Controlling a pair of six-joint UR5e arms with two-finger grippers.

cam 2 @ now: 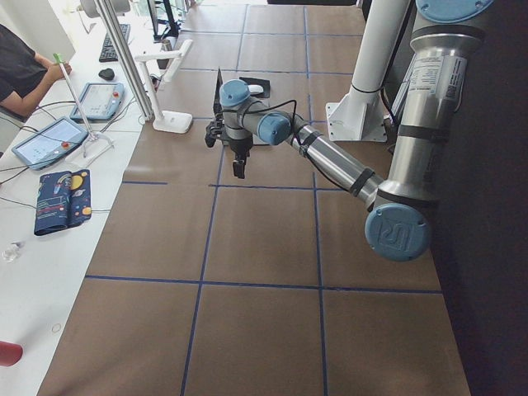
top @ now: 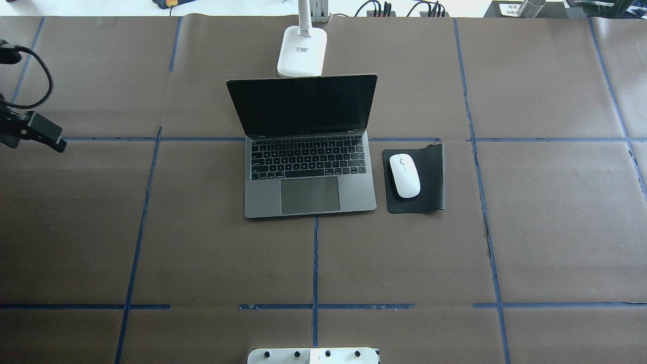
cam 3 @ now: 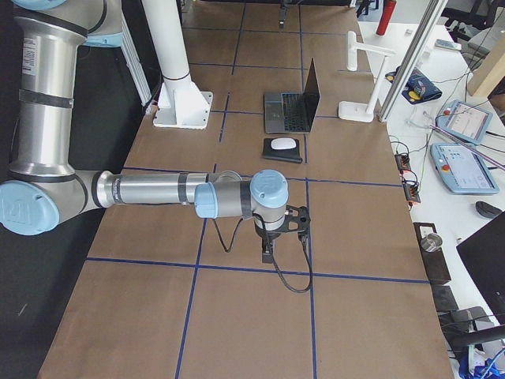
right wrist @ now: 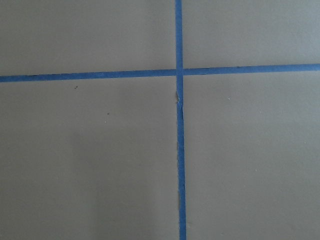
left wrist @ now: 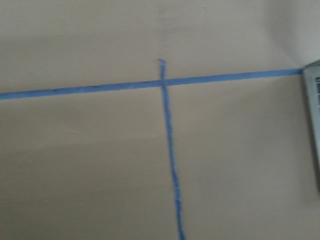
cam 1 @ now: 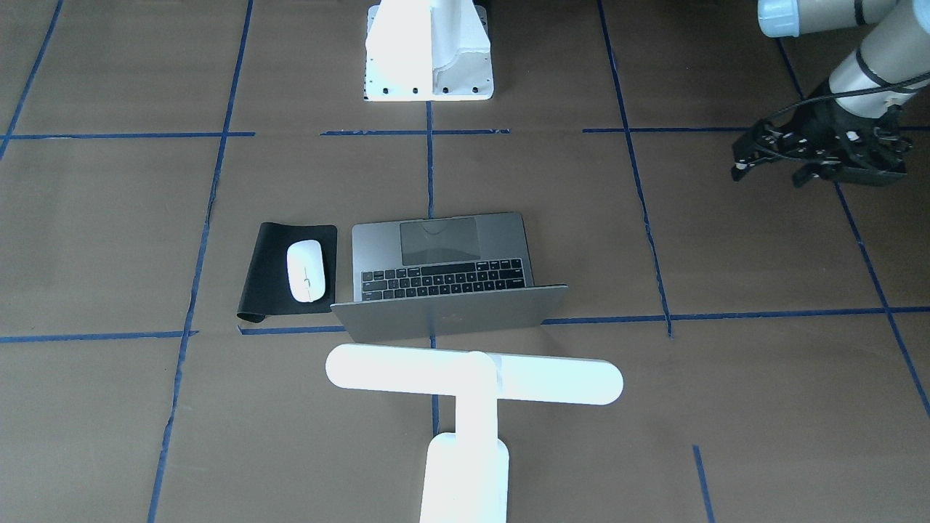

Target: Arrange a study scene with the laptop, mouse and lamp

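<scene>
The laptop [top: 308, 172] open, mouse [top: 404, 175] beside; left gripper [cam 2: 238, 169], right gripper [cam 3: 267, 254]: wide open.

Matt grey metal laptop [top: 309, 156], glossy white mouse [top: 404, 175]

The surface [top: 192, 253] was lit unevenly, with only faint, soft shadows cast. The lamp [cam 1: 476, 378] and the white pedestal [cam 1: 429, 51] were blown out to glare in the front view. The left wrist view was rendered blurred and washed-out, the right wrist view sharper.
</scene>
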